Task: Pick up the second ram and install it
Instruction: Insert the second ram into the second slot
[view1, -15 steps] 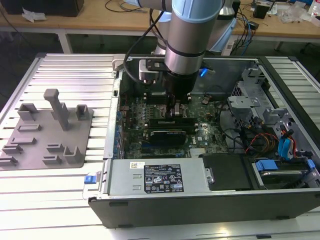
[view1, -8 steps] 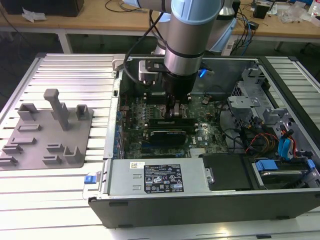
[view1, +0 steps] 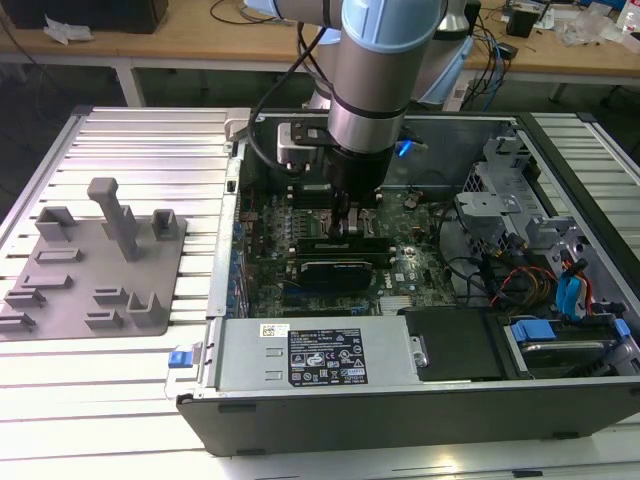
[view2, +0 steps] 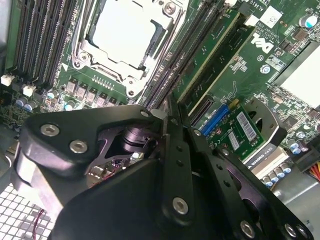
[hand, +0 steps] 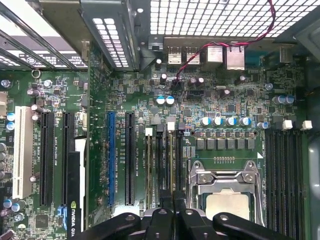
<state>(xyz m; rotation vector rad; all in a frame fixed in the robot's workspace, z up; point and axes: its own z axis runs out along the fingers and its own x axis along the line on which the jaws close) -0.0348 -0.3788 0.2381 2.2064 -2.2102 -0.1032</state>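
My gripper (view1: 345, 228) reaches down into the open computer case (view1: 300, 420), onto the memory slots beside the CPU socket (hand: 226, 197). In the first wrist view its fingers (hand: 164, 216) stand close together over a thin stick seen edge-on. This looks like the second ram (hand: 173, 165), upright in a black slot. My gripper (view2: 166, 116) looks shut on its top edge, and the fingers hide the contact itself. Another green memory stick (view2: 210, 55) stands seated two slots over, seen as a thin edge (hand: 149, 165) in the first wrist view.
A grey fixture plate (view1: 95, 265) with posts and holders lies on the slatted table at the exterior view's left. Inside the case are a black graphics card (view1: 340, 268), the power supply (view1: 310, 355), drive bays and cables (view1: 530, 280). Expansion slots (hand: 47, 157) flank the memory slots.
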